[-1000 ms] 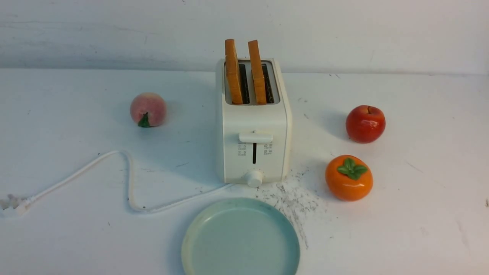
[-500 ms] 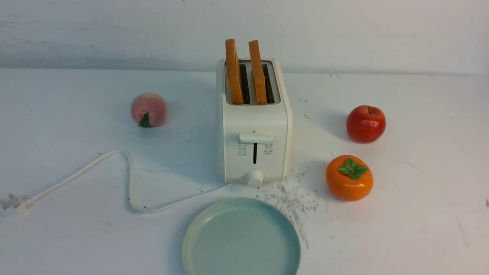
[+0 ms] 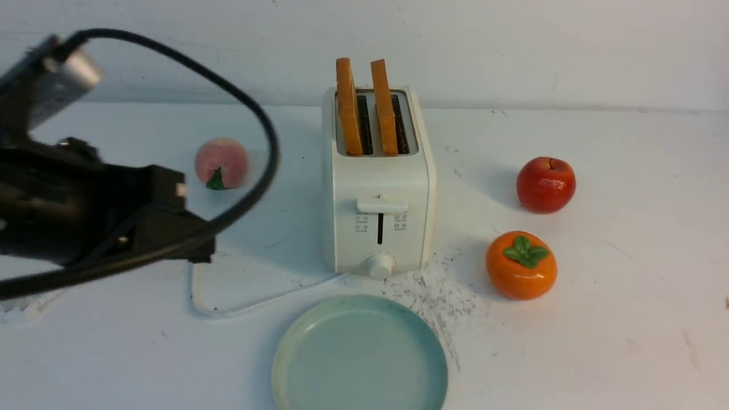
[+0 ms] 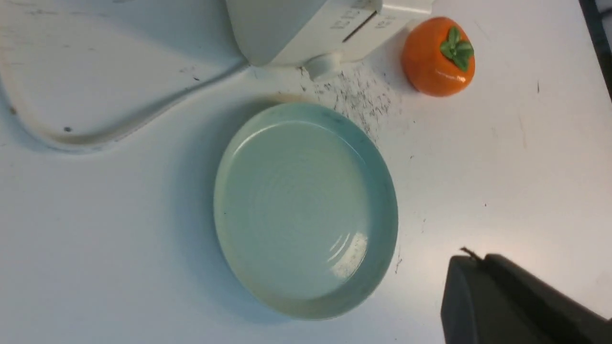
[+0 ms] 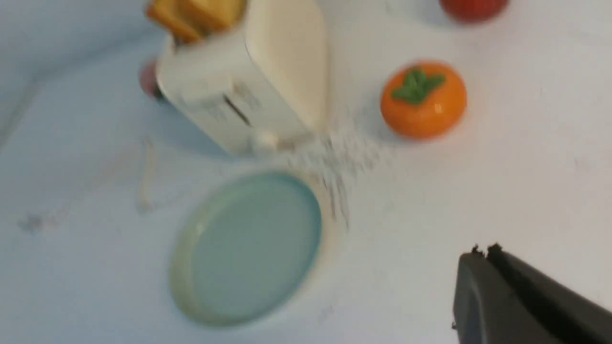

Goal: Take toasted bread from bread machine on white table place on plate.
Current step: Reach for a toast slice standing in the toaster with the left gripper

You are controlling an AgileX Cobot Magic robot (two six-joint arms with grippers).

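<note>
- Front view: the bread machine stands upright near the middle of the white bench, its lever and knob facing the camera.
- Two slices of toasted bread stand on edge, one in each slot, with their upper halves above the top.
- The plate lies bare just in front of the bread machine, close to it but not touching.
- The white cord loops over the bench to the left of the plate.
- A peach sits to the left of the bread machine. A red apple and an orange persimmon sit to its right, well apart from it.
- The left arm fills the left side as a dark, blurred mass above the bench, with a black cable arcing over it. It touches none of these things.
- Left wrist view: the left gripper shows in a corner, its two dark fingers pressed together with nothing between them. It hangs over bare bench beside the plate, and the persimmon and the base of the bread machine lie beyond.
- Right wrist view: the picture is blurred. The right gripper also shows its fingers closed against each other and empty, above bare bench. The plate, persimmon and bread machine with its toast are all clear of it.
</note>
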